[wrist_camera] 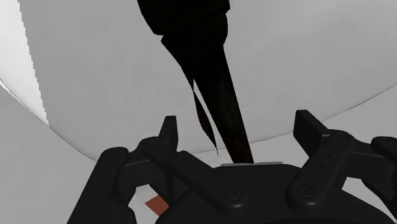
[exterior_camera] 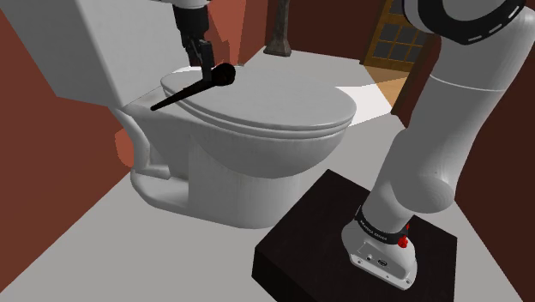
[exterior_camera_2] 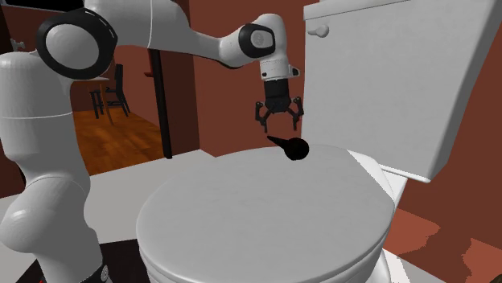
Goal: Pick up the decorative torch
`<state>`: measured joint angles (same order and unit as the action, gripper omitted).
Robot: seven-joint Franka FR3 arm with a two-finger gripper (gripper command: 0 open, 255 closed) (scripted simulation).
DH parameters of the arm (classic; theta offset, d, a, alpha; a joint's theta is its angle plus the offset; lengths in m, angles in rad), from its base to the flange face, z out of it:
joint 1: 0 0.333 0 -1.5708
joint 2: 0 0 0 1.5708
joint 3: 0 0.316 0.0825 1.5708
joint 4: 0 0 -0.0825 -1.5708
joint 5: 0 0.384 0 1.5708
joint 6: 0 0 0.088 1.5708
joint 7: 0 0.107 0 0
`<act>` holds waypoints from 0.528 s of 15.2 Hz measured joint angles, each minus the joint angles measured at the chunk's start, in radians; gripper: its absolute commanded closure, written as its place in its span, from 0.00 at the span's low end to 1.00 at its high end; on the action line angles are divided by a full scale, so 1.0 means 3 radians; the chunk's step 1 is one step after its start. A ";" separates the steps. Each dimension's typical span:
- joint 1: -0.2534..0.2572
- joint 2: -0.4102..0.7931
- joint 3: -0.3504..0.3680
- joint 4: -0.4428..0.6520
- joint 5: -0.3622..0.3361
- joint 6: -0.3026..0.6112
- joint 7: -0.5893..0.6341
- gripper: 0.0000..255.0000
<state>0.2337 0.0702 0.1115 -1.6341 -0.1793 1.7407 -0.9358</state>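
The decorative torch (exterior_camera: 195, 87) is a black cone with a round head, lying flat at the back of the closed white toilet lid (exterior_camera: 274, 107), close to the tank. In the second exterior view the torch (exterior_camera_2: 291, 147) rests just below my gripper (exterior_camera_2: 279, 125). The gripper (exterior_camera: 206, 57) hangs a little above it, pointing down, open. In the wrist view the torch's (wrist_camera: 219, 95) tapering handle runs between the two fingers (wrist_camera: 167, 130), and neither finger touches it. My gripper (wrist_camera: 236, 127) holds nothing.
The white tank (exterior_camera_2: 394, 72) rises right behind the torch. The toilet bowl (exterior_camera: 249, 176) stands on a grey floor between red-brown walls. My dark stand (exterior_camera: 343, 240) sits beside the bowl. A doorway (exterior_camera: 396, 39) and a dark post (exterior_camera_2: 158, 104) lie beyond.
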 measured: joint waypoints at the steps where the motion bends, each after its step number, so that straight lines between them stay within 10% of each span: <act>1: 0.0004 0.0006 0.0004 -0.0025 -0.0004 0.0034 -0.0004 0.00; 6: 0.0003 0.0004 0.0005 -0.0245 -0.0015 0.0251 0.0020 0.00; 7: 0.0004 0.0007 0.0005 -0.0257 -0.0016 0.0266 0.0024 1.00; 8: 0.0005 0.0008 0.0006 -0.0263 -0.0016 0.0274 0.0026 1.00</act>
<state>0.2350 0.0727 0.1132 -1.7131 -0.1842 1.8228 -0.9279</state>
